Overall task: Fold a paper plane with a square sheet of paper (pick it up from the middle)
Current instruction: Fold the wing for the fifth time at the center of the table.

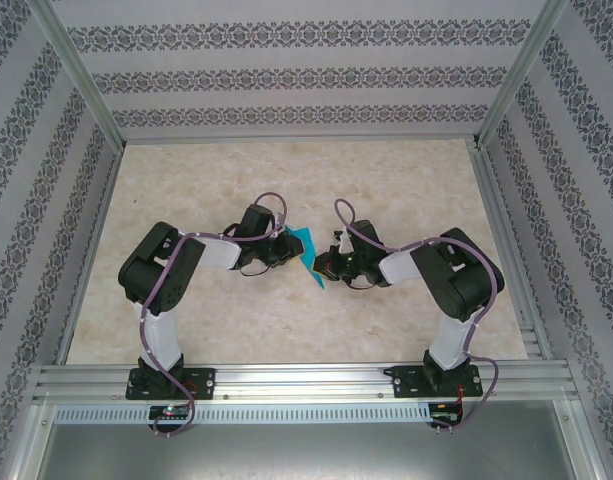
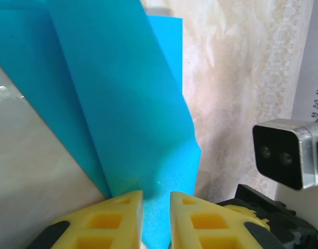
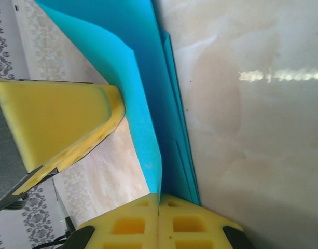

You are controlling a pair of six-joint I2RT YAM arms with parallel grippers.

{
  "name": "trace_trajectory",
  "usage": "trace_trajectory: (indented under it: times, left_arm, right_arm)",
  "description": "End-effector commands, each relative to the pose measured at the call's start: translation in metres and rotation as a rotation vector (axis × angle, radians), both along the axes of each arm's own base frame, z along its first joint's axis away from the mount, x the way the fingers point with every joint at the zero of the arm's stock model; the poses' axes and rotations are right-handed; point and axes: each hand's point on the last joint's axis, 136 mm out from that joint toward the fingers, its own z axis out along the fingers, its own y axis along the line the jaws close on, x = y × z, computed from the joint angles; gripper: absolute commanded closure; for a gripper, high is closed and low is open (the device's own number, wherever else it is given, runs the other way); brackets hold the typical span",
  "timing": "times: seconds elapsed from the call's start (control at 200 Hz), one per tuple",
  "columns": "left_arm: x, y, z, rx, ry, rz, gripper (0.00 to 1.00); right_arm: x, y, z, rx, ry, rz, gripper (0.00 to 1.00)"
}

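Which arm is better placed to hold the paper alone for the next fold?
Right, probably. The right fingers are pressed shut on the paper; the left fingers stand apart around it, so the left looks free to regrip.

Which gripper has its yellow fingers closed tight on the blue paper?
The right gripper: its fingers meet, pinching the blue paper, while the left gripper shows a clear gap between its fingers.
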Motion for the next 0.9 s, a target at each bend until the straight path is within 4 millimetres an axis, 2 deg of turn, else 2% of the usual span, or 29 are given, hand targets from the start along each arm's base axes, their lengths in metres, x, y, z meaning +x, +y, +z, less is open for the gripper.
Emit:
trace_trajectory:
  times: [0.0, 0.235, 0.4, 0.619, 0.894]
  left_arm:
    - [0.000, -0.012, 0.025, -0.052, -0.090, -0.056, 0.77]
    - [-0.011, -0.020, 0.017, -0.049, -0.099, -0.096, 0.77]
    - [-0.010, -0.013, -0.004, 0.022, -0.042, -0.064, 0.83]
    - [-0.008, -0.004, -0.025, 0.097, 0.038, -0.011, 0.87]
    - [-0.011, 0.005, -0.039, 0.173, 0.100, 0.010, 0.88]
  right_arm:
    - [0.002, 0.002, 0.002, 0.052, 0.013, -0.012, 1.00]
    - [0.006, 0.003, 0.011, 0.110, 0.025, -0.016, 1.00]
    - [0.006, 0.001, 0.010, 0.096, 0.023, -0.014, 1.00]
    - [0.004, -0.004, -0.001, 0.018, 0.000, 0.027, 0.86]
    - [0.004, -0.011, 0.003, -0.107, -0.119, 0.107, 0.77]
